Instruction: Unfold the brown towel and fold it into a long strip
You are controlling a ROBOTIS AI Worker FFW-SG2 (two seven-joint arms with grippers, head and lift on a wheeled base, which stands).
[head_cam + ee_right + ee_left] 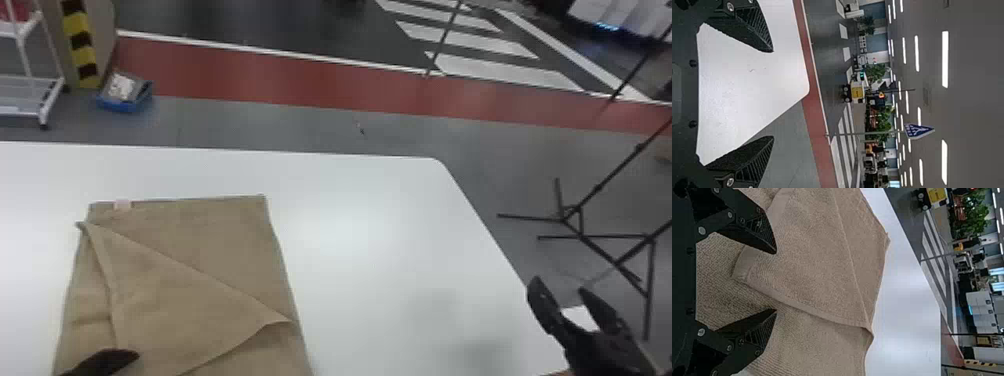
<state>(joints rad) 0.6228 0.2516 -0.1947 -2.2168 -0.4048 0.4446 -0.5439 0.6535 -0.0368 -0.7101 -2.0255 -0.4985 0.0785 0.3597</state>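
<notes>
1. Lying near left on the desk [370, 200], the brown towel [215, 240] seems partly unfolded, one flap [170, 290] askew.
2. Left hand [776, 281] and right hand [773, 94] are spread.
3. Flattening and strip-folding remain.

White table [370, 240] beneath brown towel [185, 285]

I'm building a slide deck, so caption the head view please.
Brown cloth towel, one flap folded diagonally, on a white table, black right gripper open near its edge.
</notes>
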